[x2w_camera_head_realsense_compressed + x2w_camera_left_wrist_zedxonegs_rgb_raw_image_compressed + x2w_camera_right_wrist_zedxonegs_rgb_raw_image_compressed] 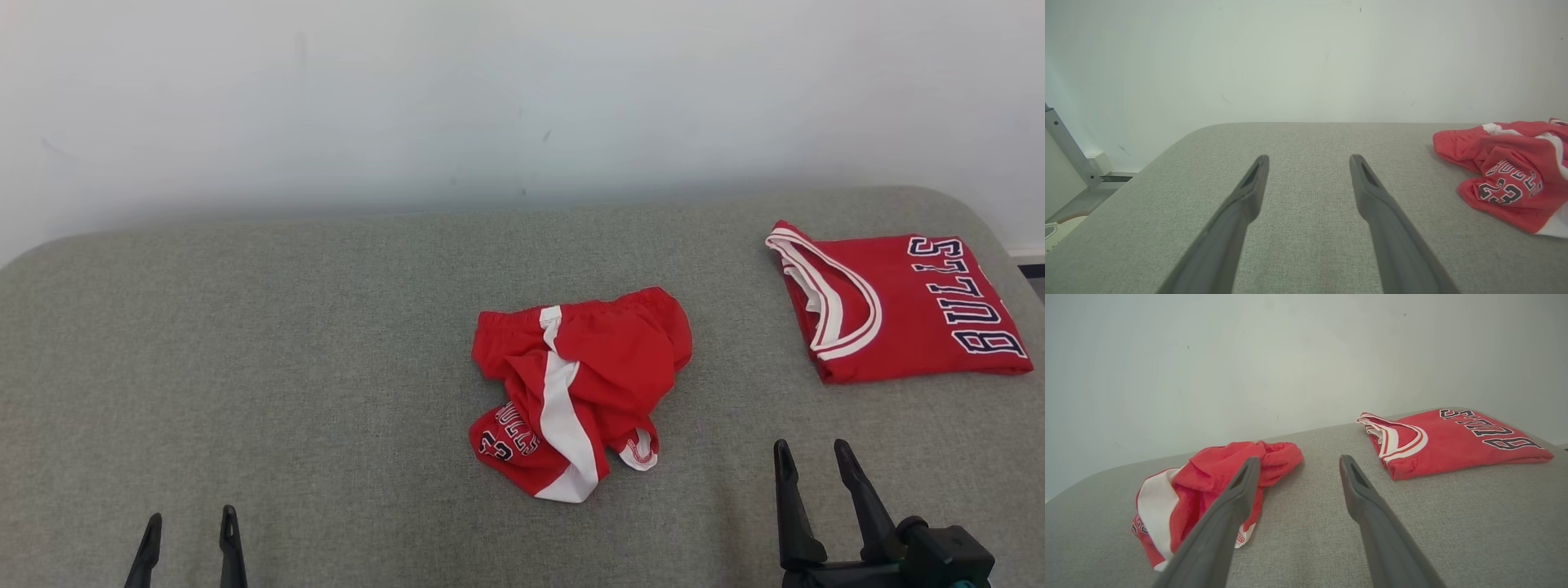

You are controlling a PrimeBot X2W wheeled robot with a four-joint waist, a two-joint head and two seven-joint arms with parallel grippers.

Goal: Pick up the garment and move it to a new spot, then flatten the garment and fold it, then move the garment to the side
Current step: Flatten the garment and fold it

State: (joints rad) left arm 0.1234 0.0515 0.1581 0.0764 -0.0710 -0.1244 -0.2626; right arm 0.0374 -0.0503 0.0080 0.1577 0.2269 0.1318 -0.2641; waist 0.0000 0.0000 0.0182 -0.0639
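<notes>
Both claws hang released over the near edge of the grey cushioned surface, holding nothing. The left claw sits near the near-left corner with its fingers spread over bare fabric. The right claw stands toward the near-right with its fingers parted the same way. The crumpled red shorts lie in a heap around the middle of the surface, between the two claws and closer to the right one, with a white side stripe and the number 23 showing. A folded red jersey lettered BULLS lies flat by the far-right corner, well apart from the shorts. A pale wall runs behind the far edge.
</notes>
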